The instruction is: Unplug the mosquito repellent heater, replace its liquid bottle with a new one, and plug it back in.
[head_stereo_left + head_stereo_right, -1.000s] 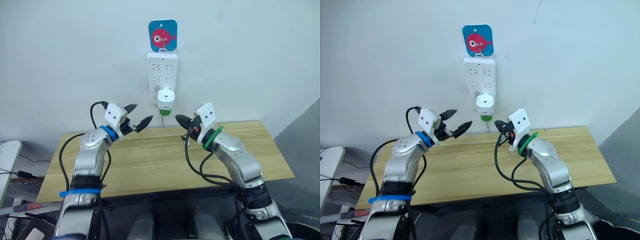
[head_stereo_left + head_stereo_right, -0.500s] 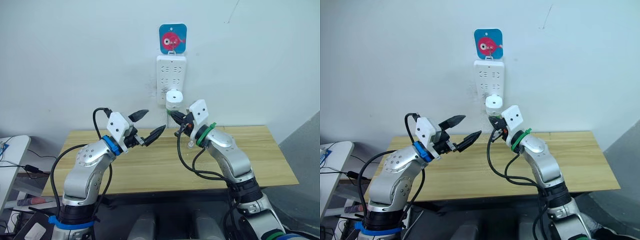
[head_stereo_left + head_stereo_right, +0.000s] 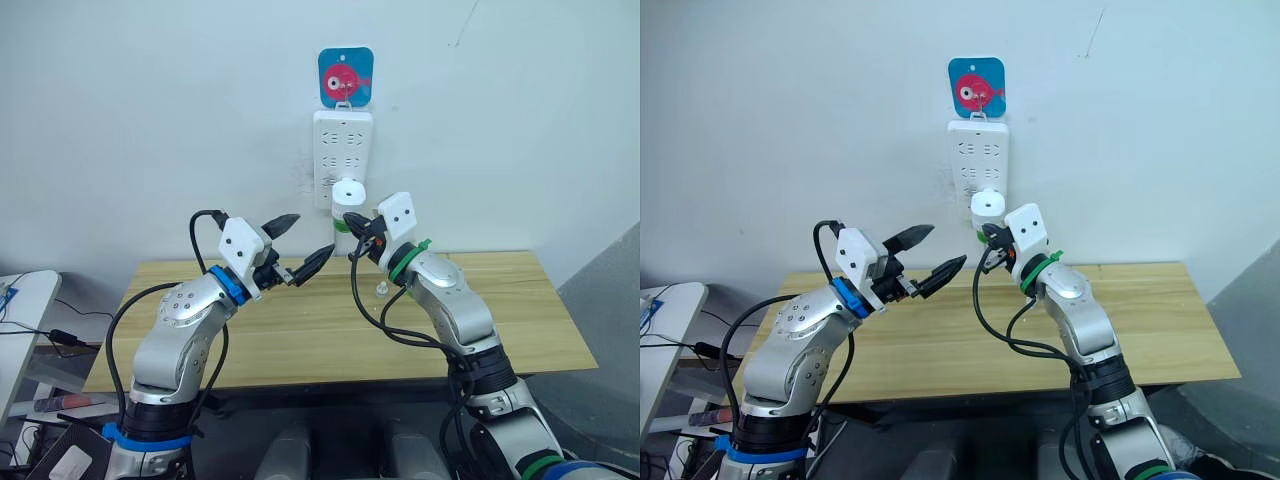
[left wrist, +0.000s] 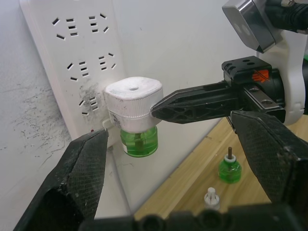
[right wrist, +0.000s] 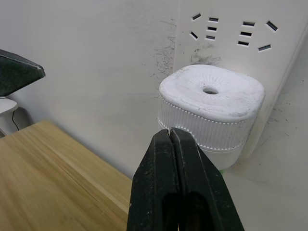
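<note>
Clenched tight, fingers pressed together with nothing between them, the right gripper [image 4: 161,109] is up at the wall with its tip touching the side of the mosquito repellent heater [image 4: 133,97]. That heater sits plugged into a lower socket of the white power strip [image 3: 342,155], which hangs on the wall above the back edge of the desk [image 3: 300,330]. A green liquid bottle [image 4: 138,142] is screwed in under the heater's white ribbed cap, and the round hole in the domed top faces upward. Above the strip hangs a blue hook plate with a pink fish [image 3: 346,74] on it.

Off to the robot's left, the left gripper [image 3: 302,243] hangs in the air over the back part of the desk with its two black fingers spread wide, holding nothing, pointing toward the heater but apart from it.

Down on the desk near the back edge, below the heater, stands a small green bottle with a dark wick [image 4: 229,169], and just beside it a small clear cap-like piece [image 4: 210,197]. Whether these two touch is hard to tell.
</note>
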